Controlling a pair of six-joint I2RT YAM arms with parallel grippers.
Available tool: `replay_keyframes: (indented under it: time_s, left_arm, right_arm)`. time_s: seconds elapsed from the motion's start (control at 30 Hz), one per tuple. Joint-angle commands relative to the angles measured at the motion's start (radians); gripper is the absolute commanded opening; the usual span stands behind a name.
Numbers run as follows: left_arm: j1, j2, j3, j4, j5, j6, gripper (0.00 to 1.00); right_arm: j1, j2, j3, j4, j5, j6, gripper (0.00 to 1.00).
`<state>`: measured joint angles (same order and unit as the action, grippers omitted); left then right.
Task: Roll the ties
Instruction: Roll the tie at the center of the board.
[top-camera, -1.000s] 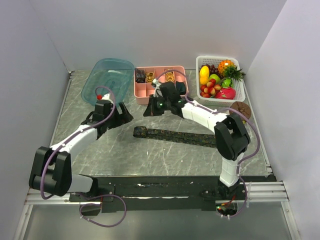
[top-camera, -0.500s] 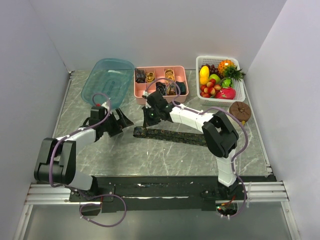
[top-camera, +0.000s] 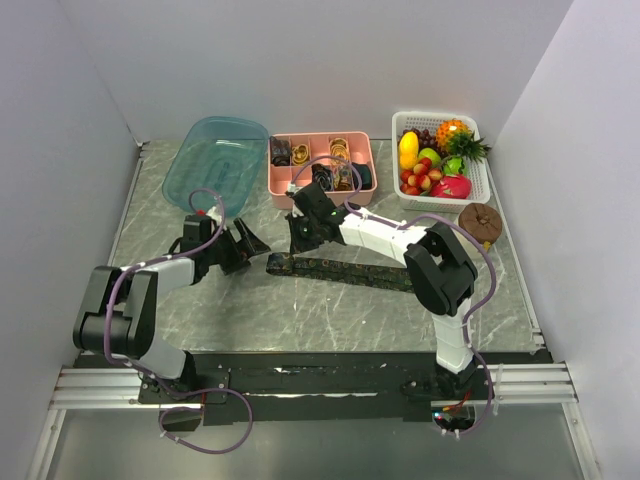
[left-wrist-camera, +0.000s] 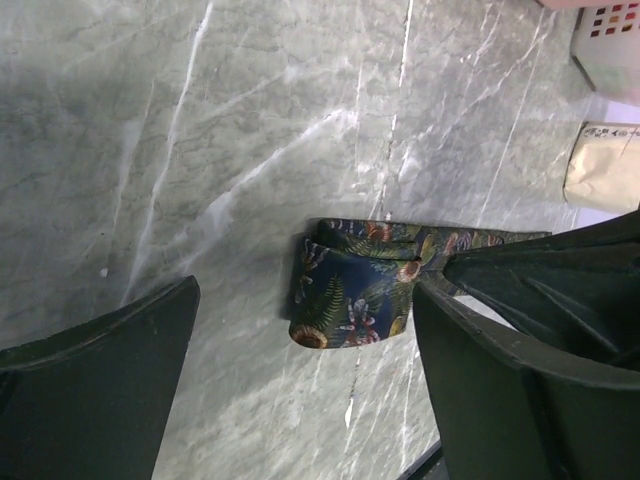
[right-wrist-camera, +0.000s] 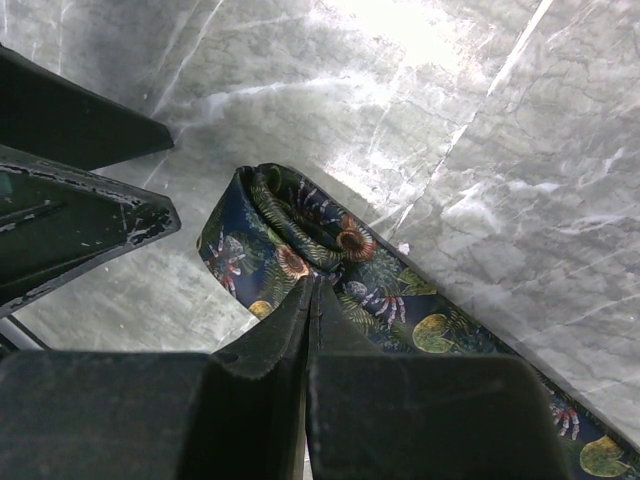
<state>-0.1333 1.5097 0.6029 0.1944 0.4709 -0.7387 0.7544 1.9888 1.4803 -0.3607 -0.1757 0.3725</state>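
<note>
Navy tie (right-wrist-camera: 300, 235) end folded; right gripper (right-wrist-camera: 312, 288), closed, seems to pin it so left gripper (left-wrist-camera: 305, 310), spread wide, can roll

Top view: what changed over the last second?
The right gripper, shut, swung from by the pink tray down and left onto the folded left end of the tie. The left gripper, open, edged right toward that same end. Nothing was taken hold of or let go. The tie stayed stretched out on the table; tray, blue tub and fruit basket did not move.
</note>
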Motion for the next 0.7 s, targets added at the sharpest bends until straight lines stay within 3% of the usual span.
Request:
replay_keyframes:
  time_s: [0.0,0.67]
  left_arm:
    - [0.0,0.029,-0.015,0.077,0.041,-0.004,0.91]
    - [-0.069,0.135,-0.005,0.106,0.008,0.007,0.8]
  right_arm:
    - [0.013,-0.019,0.0,0.012,0.007,-0.004,0.0]
    - [0.022,0.028,-0.041,0.043,-0.001,0.006,0.0]
